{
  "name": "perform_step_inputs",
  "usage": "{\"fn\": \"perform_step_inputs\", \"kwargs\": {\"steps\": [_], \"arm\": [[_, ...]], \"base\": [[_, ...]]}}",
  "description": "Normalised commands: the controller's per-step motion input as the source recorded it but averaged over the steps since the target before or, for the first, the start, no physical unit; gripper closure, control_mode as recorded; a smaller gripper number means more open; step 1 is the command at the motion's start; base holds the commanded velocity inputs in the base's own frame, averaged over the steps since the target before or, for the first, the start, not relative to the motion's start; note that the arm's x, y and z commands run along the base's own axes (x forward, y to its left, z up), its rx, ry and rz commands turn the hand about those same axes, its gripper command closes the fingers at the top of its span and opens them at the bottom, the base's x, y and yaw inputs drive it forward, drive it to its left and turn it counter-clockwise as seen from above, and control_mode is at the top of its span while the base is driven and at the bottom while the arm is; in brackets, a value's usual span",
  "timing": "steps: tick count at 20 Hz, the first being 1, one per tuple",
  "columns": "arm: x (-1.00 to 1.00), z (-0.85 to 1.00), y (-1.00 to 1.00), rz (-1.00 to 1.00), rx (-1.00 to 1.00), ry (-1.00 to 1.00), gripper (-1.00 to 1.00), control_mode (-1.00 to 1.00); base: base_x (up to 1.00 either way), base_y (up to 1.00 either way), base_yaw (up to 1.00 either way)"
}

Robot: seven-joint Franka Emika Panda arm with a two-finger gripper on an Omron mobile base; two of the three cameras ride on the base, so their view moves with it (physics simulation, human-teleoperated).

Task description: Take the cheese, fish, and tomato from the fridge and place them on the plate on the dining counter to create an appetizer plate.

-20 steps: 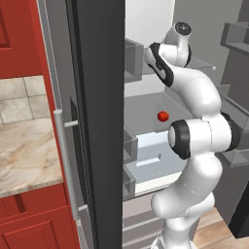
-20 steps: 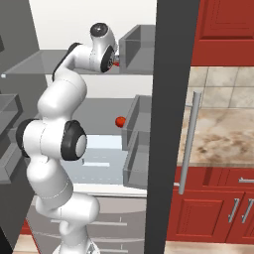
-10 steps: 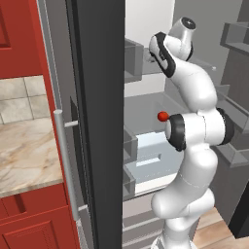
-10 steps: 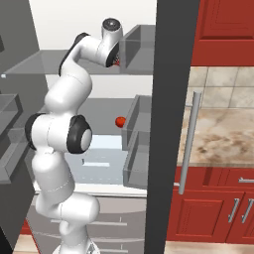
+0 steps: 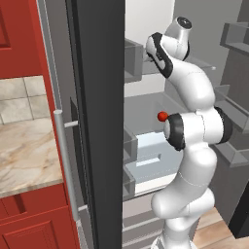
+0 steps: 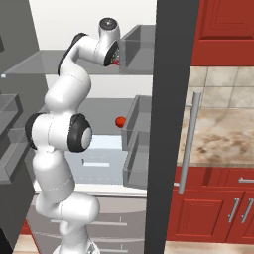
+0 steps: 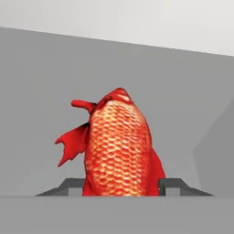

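Reaching onto the fridge's (image 6: 168, 124) upper shelf near a door bin (image 6: 139, 49), the gripper (image 7: 121, 186) brackets the fish (image 7: 119, 146); grip uncertain.

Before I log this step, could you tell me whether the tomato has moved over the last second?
No. The tomato sits at the same spot beside the door bin.

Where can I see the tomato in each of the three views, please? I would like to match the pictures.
Left base view: the tomato sits mid-picture, just left of the arm's dark elbow joint.
Right base view: it sits left of the fridge door bins, right of the elbow joint.
Hand view: not in it; the fish is there.
Shared landmark: the fridge's dark door.
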Motion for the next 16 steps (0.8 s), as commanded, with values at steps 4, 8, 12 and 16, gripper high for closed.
{"fn": "perform_step_inputs", "kwargs": {"steps": [4,8,12,16], "arm": [[-0.84,-0.48,0.21,-0.02,-0.03,-0.13,1.00,-1.00],[-1.00,-0.26,0.12,-0.04,0.00,-0.01,1.00,-1.00],[-1.00,-0.08,0.16,-0.05,0.00,0.00,1.00,-1.00],[-1.00,0.00,0.17,-0.04,0.00,0.00,1.00,-1.00]], "base": [[0.00,0.00,0.00],[0.00,0.00,0.00],[0.00,0.00,0.00],[0.00,0.00,0.00]]}}
